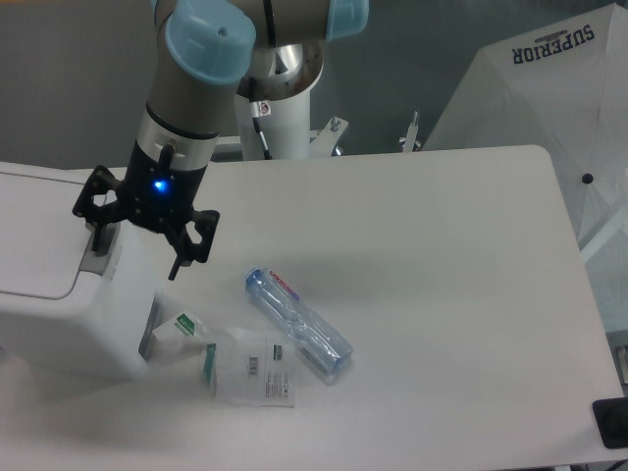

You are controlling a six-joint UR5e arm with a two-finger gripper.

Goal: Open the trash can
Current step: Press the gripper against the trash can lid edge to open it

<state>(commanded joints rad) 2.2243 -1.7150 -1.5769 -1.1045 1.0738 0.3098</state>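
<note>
The trash can [59, 294] is a large white boxy bin at the table's left edge, with a flat white lid [34, 231] that lies closed. Its grey push tab [94, 260] sits at the lid's right end. My gripper [138, 254] hangs over the bin's right edge, pointing down with its jaws wide open and holding nothing. Its left fingertip [101, 238] is right at the grey tab; whether it touches the tab I cannot tell. Its right fingertip [179, 267] hangs past the bin's right side, above the table.
A clear plastic bottle [297, 324] lies on the table right of the bin. A small white and green carton [182, 331] and a clear plastic packet [253, 368] lie by the bin's front right corner. A white umbrella [549, 98] stands beyond the right rear corner of the table.
</note>
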